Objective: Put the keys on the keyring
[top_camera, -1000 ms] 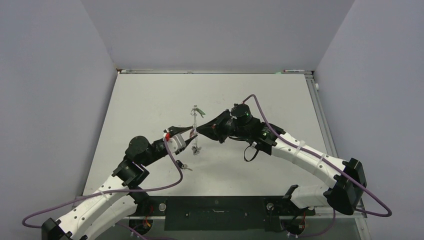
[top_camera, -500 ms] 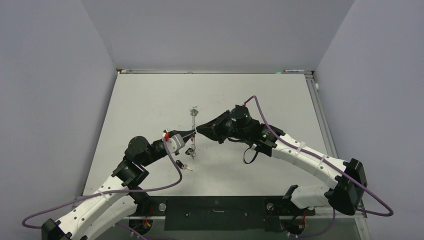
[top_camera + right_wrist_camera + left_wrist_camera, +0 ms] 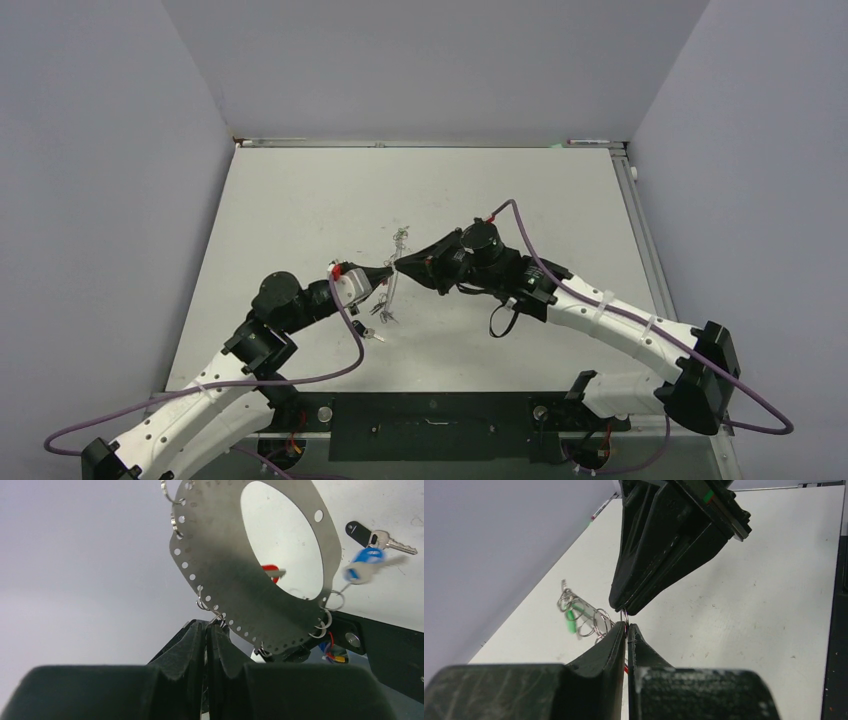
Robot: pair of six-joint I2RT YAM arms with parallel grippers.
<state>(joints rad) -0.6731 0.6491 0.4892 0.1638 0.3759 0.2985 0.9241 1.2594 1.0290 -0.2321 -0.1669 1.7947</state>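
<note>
The keyring (image 3: 220,555) is a flat grey metal loop with small holes and split rings along its rim. In the top view it hangs edge-on (image 3: 393,295) between both grippers, above the table. My right gripper (image 3: 206,625) is shut on a small split ring at its rim, also seen in the top view (image 3: 401,264). My left gripper (image 3: 626,626) is shut on a small split ring at that rim, tip to tip with the right one (image 3: 388,270). A green tag (image 3: 570,620), a blue tag (image 3: 362,566) and a red tag (image 3: 270,571) dangle from it. A black-headed key (image 3: 372,537) lies loose on the table (image 3: 372,334).
The white table (image 3: 300,200) has grey walls on the left, back and right. A black bar (image 3: 430,415) runs along the near edge between the arm bases. The right arm's purple cable (image 3: 530,250) loops above its wrist.
Both grippers have come a little nearer and lower with the keyring, which has tilted and swung so its dangling tags moved.
</note>
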